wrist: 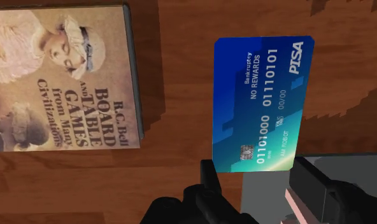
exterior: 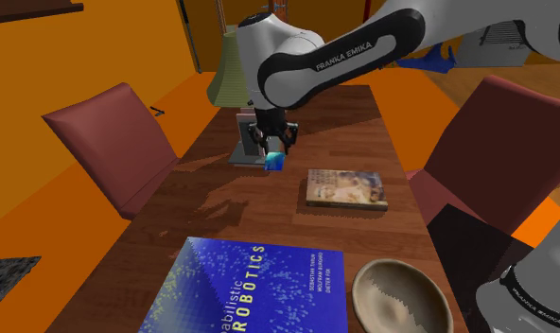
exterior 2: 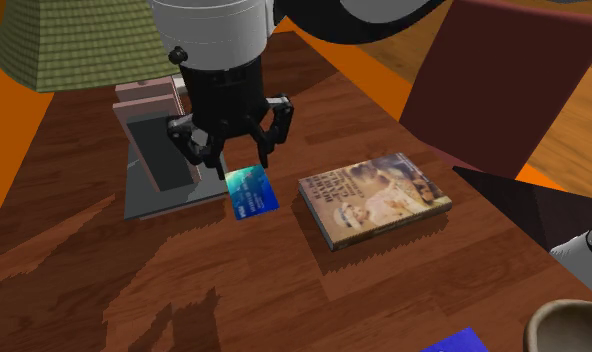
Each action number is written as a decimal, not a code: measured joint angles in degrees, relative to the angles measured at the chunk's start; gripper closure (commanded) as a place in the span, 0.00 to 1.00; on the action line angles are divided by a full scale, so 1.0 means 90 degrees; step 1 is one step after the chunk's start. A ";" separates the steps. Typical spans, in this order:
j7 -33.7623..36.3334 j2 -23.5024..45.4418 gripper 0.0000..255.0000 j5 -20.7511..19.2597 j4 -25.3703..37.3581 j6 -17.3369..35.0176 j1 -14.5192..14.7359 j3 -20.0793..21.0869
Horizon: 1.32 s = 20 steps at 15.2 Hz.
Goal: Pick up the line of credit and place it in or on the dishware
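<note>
The blue credit card (exterior 2: 251, 190) is held face up above the brown wooden table (exterior 2: 234, 280), by the grey lamp base (exterior 2: 154, 170). My black gripper (exterior 2: 239, 150) holds it, its fingers closed on the card's two long edges at one end. In the wrist view the card (wrist: 262, 105) sticks out beyond my gripper (wrist: 257, 177), from between the two fingers. From the shoulder view the card (exterior: 274, 161) shows under my gripper (exterior: 273, 144). The tan bowl (exterior: 401, 298) stands at the table's near end, also at the second exterior view's lower right (exterior 2: 574, 325).
A board-games book (exterior 2: 374, 198) lies close beside the card. A large blue robotics book (exterior: 250, 289) lies next to the bowl. The lamp with its green shade (exterior: 229, 80) stands behind the gripper. Dark red chairs (exterior: 113, 142) flank the table.
</note>
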 measured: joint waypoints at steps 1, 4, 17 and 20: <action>-0.0015 -0.0029 1.00 0.0018 0.0035 -0.0061 -0.0002 0.0007; -0.0005 -0.0351 1.00 0.0145 -0.0239 -0.0084 -0.0032 0.0068; 0.0102 -0.3380 1.00 0.1576 -0.3547 0.0496 0.0167 0.0444; 0.0141 -0.4055 1.00 0.1948 -0.4087 0.0419 0.0400 0.0498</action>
